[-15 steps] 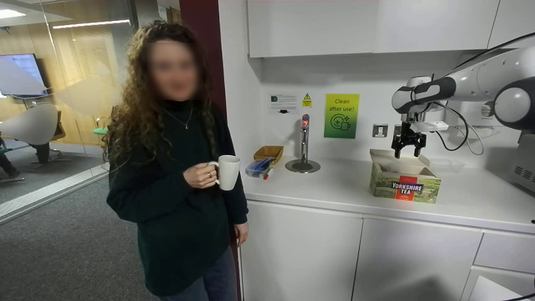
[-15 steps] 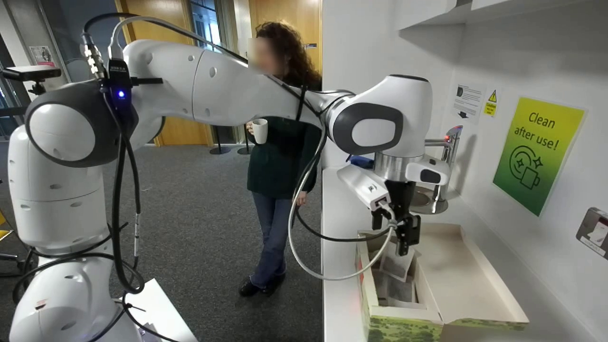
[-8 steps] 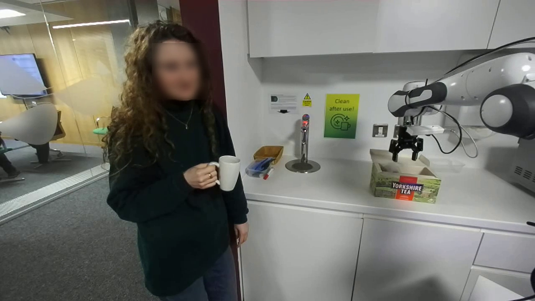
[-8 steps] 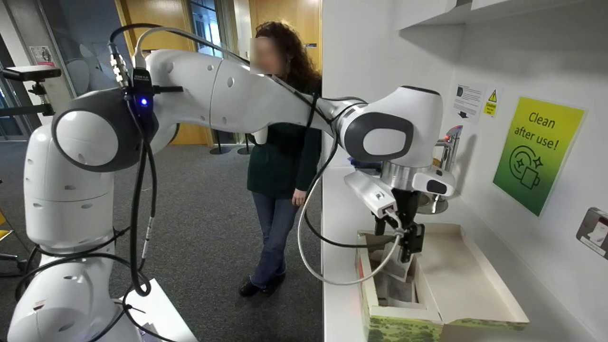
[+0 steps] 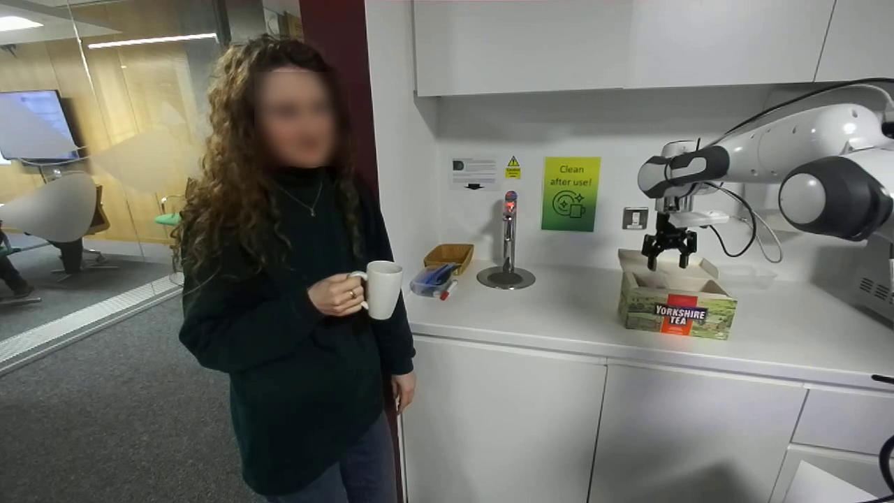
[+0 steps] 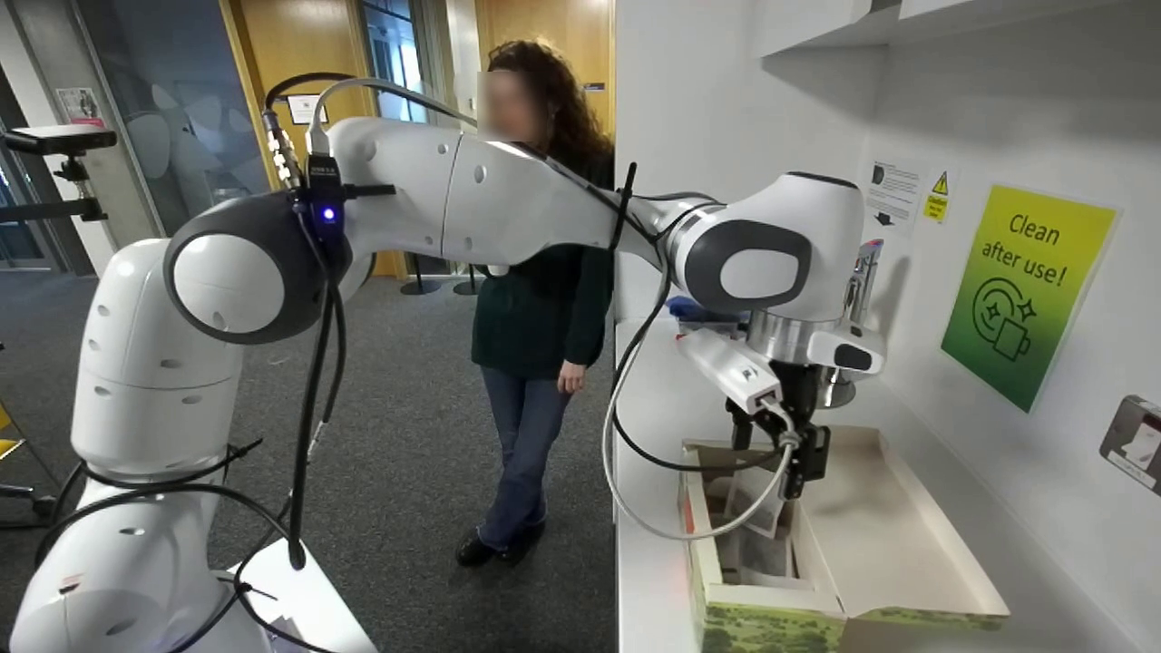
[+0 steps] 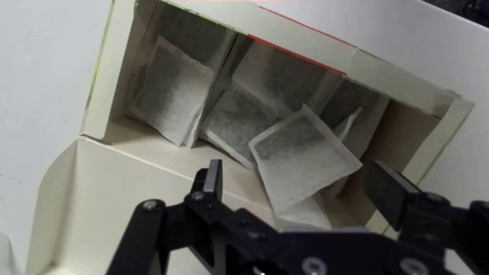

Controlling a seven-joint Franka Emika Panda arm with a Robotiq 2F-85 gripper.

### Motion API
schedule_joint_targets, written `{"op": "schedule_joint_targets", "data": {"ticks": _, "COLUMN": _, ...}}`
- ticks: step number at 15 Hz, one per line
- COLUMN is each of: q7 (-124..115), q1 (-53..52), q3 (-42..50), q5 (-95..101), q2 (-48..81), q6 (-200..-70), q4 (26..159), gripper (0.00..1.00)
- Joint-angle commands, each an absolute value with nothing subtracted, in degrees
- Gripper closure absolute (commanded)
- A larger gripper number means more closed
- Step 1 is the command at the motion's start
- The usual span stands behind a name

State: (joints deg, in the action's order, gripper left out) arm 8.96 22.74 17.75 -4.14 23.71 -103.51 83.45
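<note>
Tool (image 5: 668, 263): spread wide, holding nothing, above the tea box (image 5: 679, 319).
Tea bags (image 7: 301, 156): we see several lying loosely inside it.
Lid (image 6: 893, 544): folded back; tea box rests on the tabletop (image 5: 559, 311).

poster (image 5: 570, 194) on wall (image 5: 618, 136); basket (image 5: 459, 257) near tap (image 5: 509, 234)

Your surface (image 5: 559, 314), one: white, long, straight-edged. You have directly on it, in an exterior view: one Yorkshire Tea box (image 5: 677, 314), upright, its top open; one clear container (image 5: 756, 278), just behind the box, partly hidden; one metal tap (image 5: 509, 241), round-footed; one brown basket (image 5: 450, 256); one clear tub (image 5: 421, 285), just in front of the basket; one small red-and-white item (image 5: 448, 290), beside the tub; one pale vented appliance (image 5: 878, 279), partly out of view.
</note>
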Motion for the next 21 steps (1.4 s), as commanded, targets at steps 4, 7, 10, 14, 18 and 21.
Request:
{"op": "schedule_joint_targets", "data": {"ticks": 4, "q7": 8.7, "q1": 23.7, "q3": 16.5, "q5": -3.7, "q2": 24.2, "q6": -103.2, "q4": 83.0, "gripper": 0.00}}
{"op": "schedule_joint_targets", "data": {"ticks": 7, "q7": 8.7, "q1": 23.7, "q3": 16.5, "q5": -3.7, "q2": 24.2, "q6": -103.2, "q4": 83.0, "gripper": 0.00}}
{"op": "schedule_joint_targets", "data": {"ticks": 10, "q7": 8.7, "q1": 23.7, "q3": 16.5, "q5": -3.7, "q2": 24.2, "q6": -103.2, "q4": 83.0, "gripper": 0.00}}
{"op": "schedule_joint_targets", "data": {"ticks": 14, "q7": 7.1, "q1": 23.6, "q3": 16.5, "q5": -4.4, "q2": 24.3, "q6": -104.7, "q4": 82.8, "gripper": 0.00}}
{"op": "schedule_joint_targets", "data": {"ticks": 18, "q7": 6.7, "q1": 23.7, "q3": 16.2, "q5": -4.5, "q2": 25.1, "q6": -104.9, "q4": 82.4, "gripper": 0.00}}
{"op": "schedule_joint_targets", "data": {"ticks": 21, "q7": 6.9, "q1": 23.8, "q3": 16.0, "q5": -4.6, "q2": 25.4, "q6": -104.6, "q4": 82.0, "gripper": 0.08}}
